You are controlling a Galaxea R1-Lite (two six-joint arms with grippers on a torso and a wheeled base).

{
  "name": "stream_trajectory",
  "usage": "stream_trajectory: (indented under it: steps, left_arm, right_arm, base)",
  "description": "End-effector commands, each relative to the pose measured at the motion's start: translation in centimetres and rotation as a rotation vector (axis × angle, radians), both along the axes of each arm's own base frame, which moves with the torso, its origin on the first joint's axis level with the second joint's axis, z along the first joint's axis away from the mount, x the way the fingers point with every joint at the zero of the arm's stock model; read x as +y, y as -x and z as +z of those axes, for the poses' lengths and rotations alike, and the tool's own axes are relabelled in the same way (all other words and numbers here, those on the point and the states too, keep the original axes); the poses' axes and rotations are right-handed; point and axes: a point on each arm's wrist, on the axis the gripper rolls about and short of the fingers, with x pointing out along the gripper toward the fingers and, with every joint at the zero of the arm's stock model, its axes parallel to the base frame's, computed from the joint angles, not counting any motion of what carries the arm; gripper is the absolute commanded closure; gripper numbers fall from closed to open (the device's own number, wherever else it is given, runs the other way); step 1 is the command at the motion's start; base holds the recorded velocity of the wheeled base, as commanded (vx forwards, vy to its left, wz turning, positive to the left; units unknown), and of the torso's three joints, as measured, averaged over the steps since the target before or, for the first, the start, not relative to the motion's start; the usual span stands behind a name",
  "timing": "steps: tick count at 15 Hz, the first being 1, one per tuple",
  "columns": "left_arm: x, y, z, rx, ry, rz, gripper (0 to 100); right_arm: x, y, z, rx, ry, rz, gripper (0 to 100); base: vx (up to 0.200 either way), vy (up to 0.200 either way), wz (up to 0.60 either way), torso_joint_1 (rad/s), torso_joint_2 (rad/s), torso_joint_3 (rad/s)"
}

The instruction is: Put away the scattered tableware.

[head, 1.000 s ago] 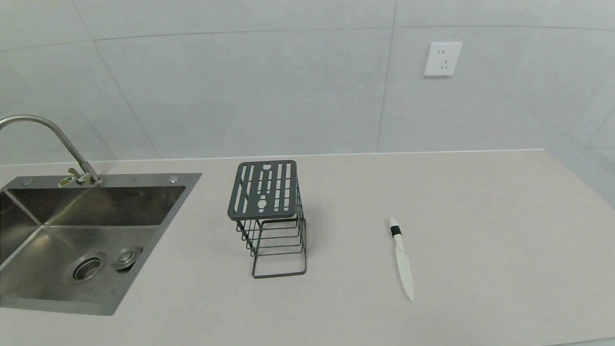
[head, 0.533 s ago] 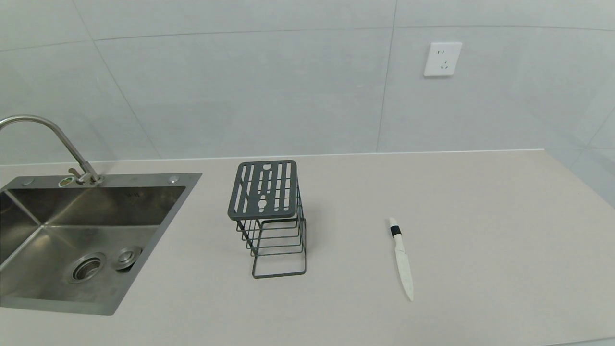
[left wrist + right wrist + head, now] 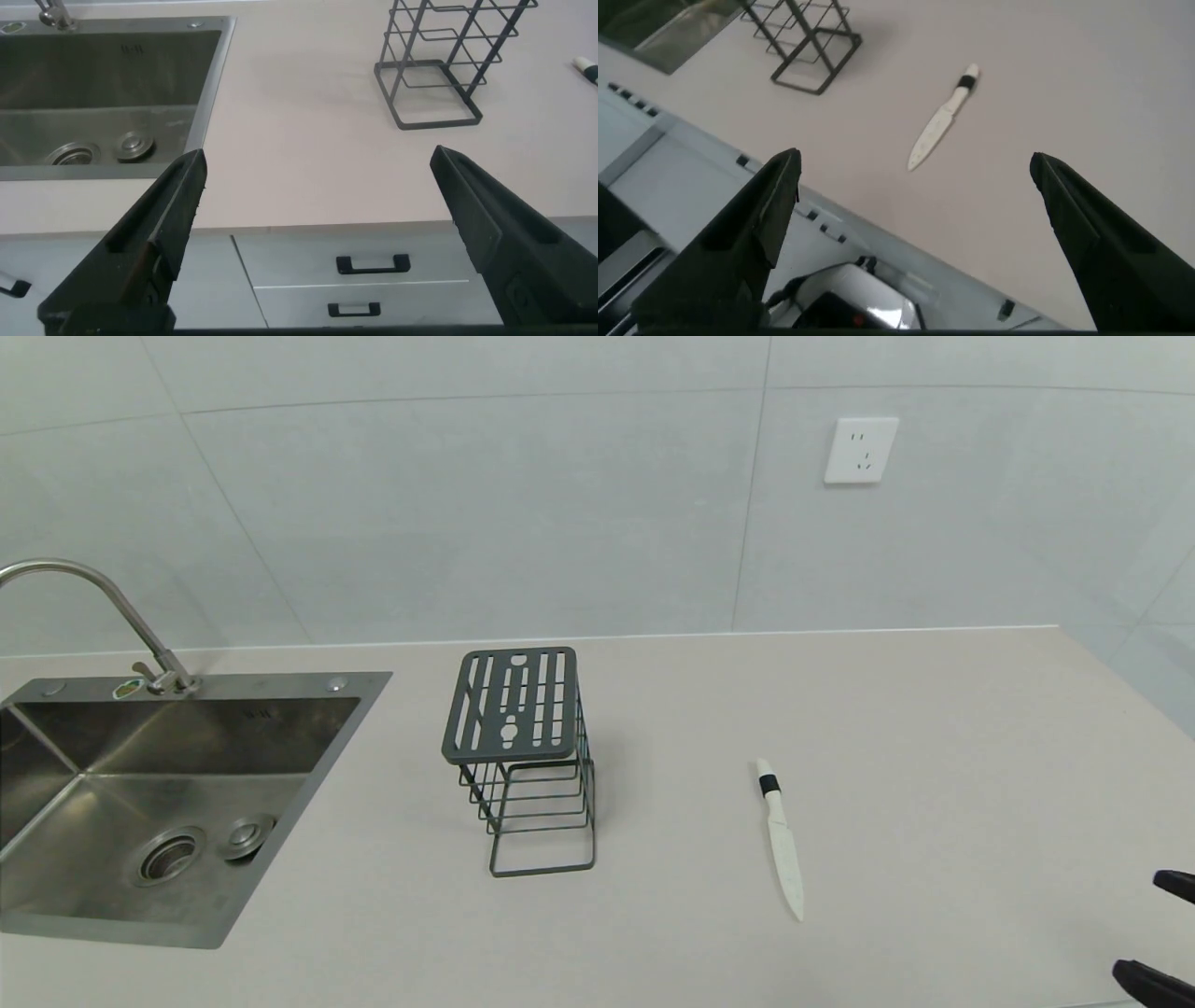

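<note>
The knife [image 3: 780, 840] lies flat on the pale table [image 3: 934, 728], right of the wire rack [image 3: 519, 775], tip nearest. It looks light, stiff, smooth and thin, likely slippery; the banded far handle seems the safest grip. Now the right hand [image 3: 1160, 931] gapes wide at the near right, and the left hand [image 3: 318, 161] is wide too

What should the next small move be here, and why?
Probably carry the right gripper, jaws open, forward and leftward to above the white knife with a black band. The knife lies free on the beige countertop, right of the dark grey wire rack with slotted top, on that arm's side.
</note>
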Motion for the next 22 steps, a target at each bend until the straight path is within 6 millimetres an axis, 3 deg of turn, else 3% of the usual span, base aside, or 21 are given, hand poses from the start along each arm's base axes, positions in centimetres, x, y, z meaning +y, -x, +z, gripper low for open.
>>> stream_trajectory:
  steps: [1, 3, 5, 8, 17, 20, 22]
  left_arm:
    - [0.0, 0.0, 0.0, 0.001, 0.000, 0.000, 0]
    - [0.0, 0.0, 0.0, 0.001, 0.000, 0.000, 0]
    - [0.0, 0.0, 0.0, 0.001, 0.000, 0.000, 0]
    - [0.0, 0.0, 0.0, 0.001, 0.002, 0.000, 0]
    - [0.0, 0.0, 0.0, 0.001, 0.002, 0.000, 0]
    - [0.0, 0.0, 0.0, 0.001, 0.002, 0.000, 0]
    - [0.0, 0.0, 0.0, 0.001, 0.002, 0.000, 0]
  right_arm:
    - [1.1, -2.4, -0.6, 0.125, 0.027, 0.090, 0]
    - [1.6, -3.9, -1.5, 0.199, 0.063, 0.108, 0]
    - [2.3, -6.7, -2.6, 0.231, 0.174, 0.150, 0]
    - [2.7, -8.4, -3.8, 0.253, 0.245, 0.186, 0]
    - [6.9, -10.9, -2.9, 0.259, 0.281, 0.237, 0]
    - [10.1, -11.4, -2.2, 0.343, 0.190, 0.153, 0]
    - [11.7, -13.3, -1.9, 0.370, 0.156, 0.002, 0]
  base:
    - [0.000, 0.000, 0.00, 0.000, 0.00, 0.000]
    - [0.000, 0.000, 0.00, 0.000, 0.00, 0.000]
    - [0.000, 0.000, 0.00, 0.000, 0.00, 0.000]
    - [0.000, 0.000, 0.00, 0.000, 0.00, 0.000]
    - [0.000, 0.000, 0.00, 0.000, 0.00, 0.000]
    - [0.000, 0.000, 0.00, 0.000, 0.00, 0.000]
    - [0.000, 0.000, 0.00, 0.000, 0.00, 0.000]
